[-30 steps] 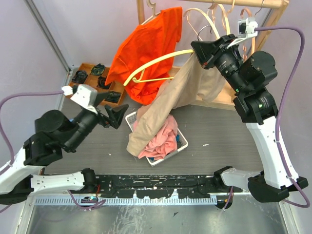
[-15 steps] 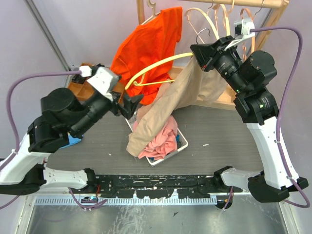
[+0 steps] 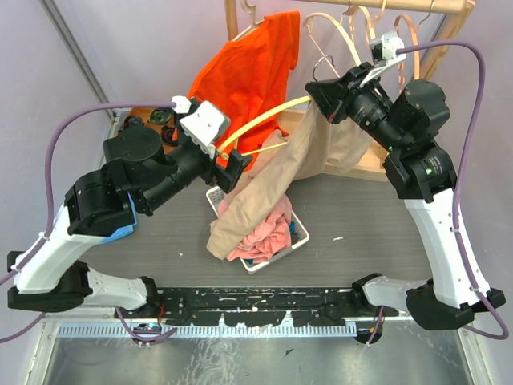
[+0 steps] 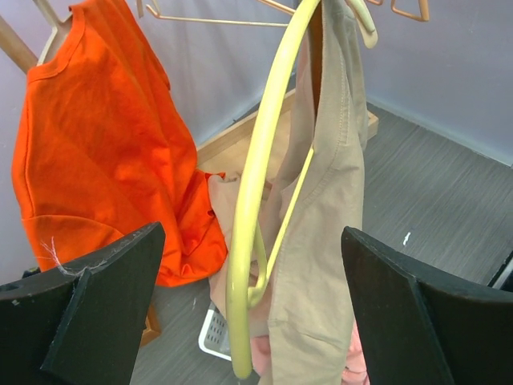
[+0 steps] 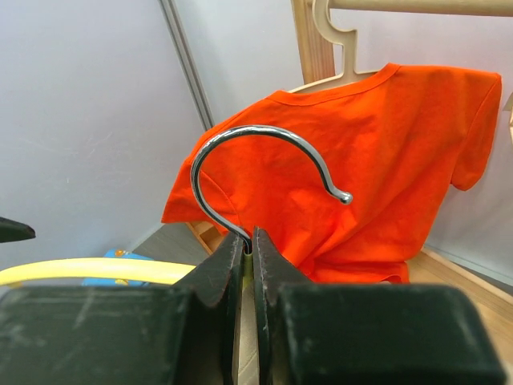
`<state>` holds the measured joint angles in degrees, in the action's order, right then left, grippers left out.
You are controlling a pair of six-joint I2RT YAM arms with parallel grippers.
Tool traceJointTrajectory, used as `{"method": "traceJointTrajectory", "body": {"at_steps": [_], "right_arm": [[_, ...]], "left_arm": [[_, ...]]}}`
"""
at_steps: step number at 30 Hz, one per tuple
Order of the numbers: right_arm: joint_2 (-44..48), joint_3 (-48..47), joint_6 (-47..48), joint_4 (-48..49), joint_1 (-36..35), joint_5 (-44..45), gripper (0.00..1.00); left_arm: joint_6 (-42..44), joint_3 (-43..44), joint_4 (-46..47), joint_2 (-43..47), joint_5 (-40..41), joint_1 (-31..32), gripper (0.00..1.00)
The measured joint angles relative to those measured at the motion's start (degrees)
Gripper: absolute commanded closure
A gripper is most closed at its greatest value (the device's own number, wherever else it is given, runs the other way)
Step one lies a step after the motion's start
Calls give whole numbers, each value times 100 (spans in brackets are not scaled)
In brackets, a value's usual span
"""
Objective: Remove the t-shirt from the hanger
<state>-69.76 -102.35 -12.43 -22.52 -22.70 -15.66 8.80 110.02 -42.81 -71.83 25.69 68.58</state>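
I had the right gripper (image 5: 247, 241) clamped on the neck of the hanger's metal hook (image 5: 256, 132), fingers pressed together around the wire. It held the yellow hanger (image 3: 256, 112) up in front of the wooden rack (image 3: 385, 4). The tan t-shirt (image 3: 272, 172) was on that hanger, draped off the arm and trailing down into the white basket (image 3: 276, 257) over the pink cloth (image 3: 260, 233). The left gripper (image 4: 251, 231) was spread wide, with the hanger's low end between its fingers in the wrist view. I couldn't tell if it touched. An orange shirt (image 3: 240, 80) hung on the rack behind.
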Motion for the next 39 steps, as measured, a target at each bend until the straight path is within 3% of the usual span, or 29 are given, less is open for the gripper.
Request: {"method": "traceJointTrajectory", "body": {"at_steps": [13, 25, 39], "right_arm": [[0, -28, 166, -321, 0, -262, 100], [0, -28, 267, -562, 0, -354, 99], [0, 13, 457, -686, -13, -352, 99]], "left_arm": [[-461, 236, -490, -538, -734, -212, 3], [-715, 236, -597, -535, -645, -212, 20], [-885, 205, -776, -616, -564, -212, 32]]}}
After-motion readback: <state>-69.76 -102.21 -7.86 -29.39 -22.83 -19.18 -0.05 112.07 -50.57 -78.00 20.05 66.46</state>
